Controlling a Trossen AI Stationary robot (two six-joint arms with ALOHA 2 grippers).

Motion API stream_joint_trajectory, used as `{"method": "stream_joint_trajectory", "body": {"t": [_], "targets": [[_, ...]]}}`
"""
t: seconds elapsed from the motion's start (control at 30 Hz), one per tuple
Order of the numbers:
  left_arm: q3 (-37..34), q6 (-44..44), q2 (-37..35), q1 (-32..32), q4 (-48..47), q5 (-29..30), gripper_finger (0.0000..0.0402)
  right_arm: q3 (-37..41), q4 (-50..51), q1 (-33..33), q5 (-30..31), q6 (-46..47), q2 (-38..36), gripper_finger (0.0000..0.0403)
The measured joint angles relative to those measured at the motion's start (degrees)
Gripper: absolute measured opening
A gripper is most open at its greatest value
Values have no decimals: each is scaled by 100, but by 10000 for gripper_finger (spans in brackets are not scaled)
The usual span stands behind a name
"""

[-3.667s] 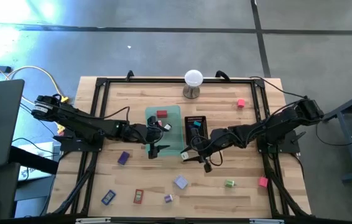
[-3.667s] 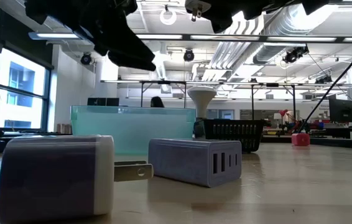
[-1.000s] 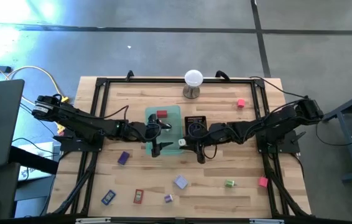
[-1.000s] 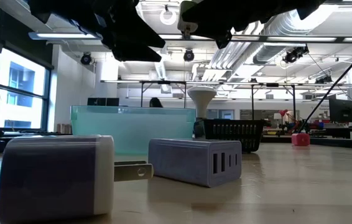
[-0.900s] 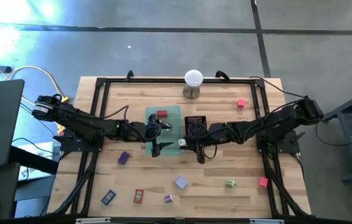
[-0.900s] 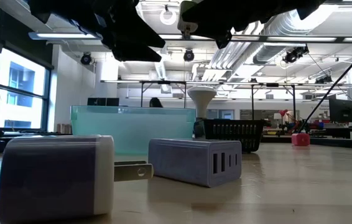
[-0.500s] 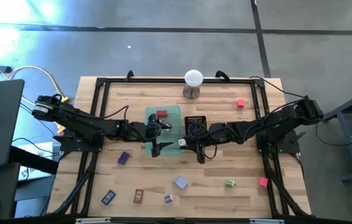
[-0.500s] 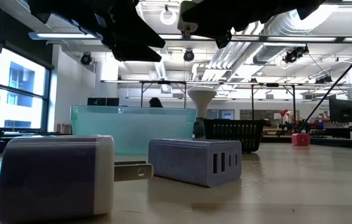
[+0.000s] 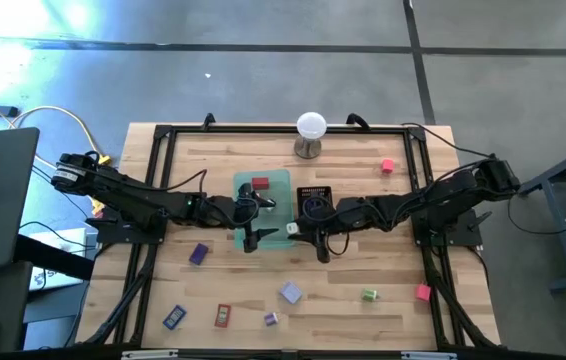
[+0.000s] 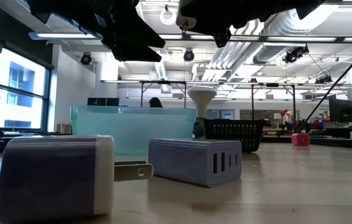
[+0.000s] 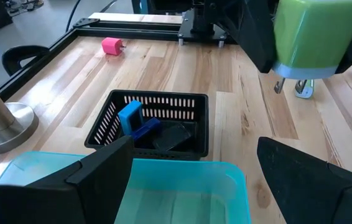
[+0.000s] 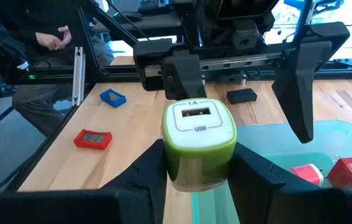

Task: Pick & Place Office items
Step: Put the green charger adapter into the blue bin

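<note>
My right gripper (image 9: 296,230) is shut on a green USB charger with a white face (image 12: 199,144), held in the air by the near right corner of the translucent green tray (image 9: 281,182). My left gripper (image 9: 260,222) hangs open over that tray, facing the charger (image 11: 306,34) with nothing between its fingers. A red item (image 9: 260,184) lies in the green tray. Blue and black items (image 11: 140,124) lie in the black mesh tray (image 9: 315,192). Other office items lie loose on the table. My right gripper pinches the green body of the charger by its two opposite sides (image 12: 171,163) between the two fingers. The fingers come nearly level from the table's right. The white USB face (image 12: 199,119) points up. The charger is lifted clear.
Loose on the wood are pink items (image 9: 388,166) (image 9: 422,292), a green one (image 9: 369,295), a lavender charger (image 9: 291,292), small purple (image 9: 271,318), red (image 9: 222,316), blue (image 9: 174,318) and purple (image 9: 198,254) pieces. A white ball on a metal stand (image 9: 310,132) stands at the far edge.
</note>
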State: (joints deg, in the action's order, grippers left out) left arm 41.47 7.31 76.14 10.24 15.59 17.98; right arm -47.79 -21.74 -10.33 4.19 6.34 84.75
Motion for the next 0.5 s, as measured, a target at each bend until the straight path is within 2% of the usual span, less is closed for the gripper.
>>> {"method": "stream_joint_trajectory", "body": {"t": [0.5], "targets": [[0, 0, 0, 0, -2, 0, 330, 0, -42, 0, -26, 10, 0, 120]]}}
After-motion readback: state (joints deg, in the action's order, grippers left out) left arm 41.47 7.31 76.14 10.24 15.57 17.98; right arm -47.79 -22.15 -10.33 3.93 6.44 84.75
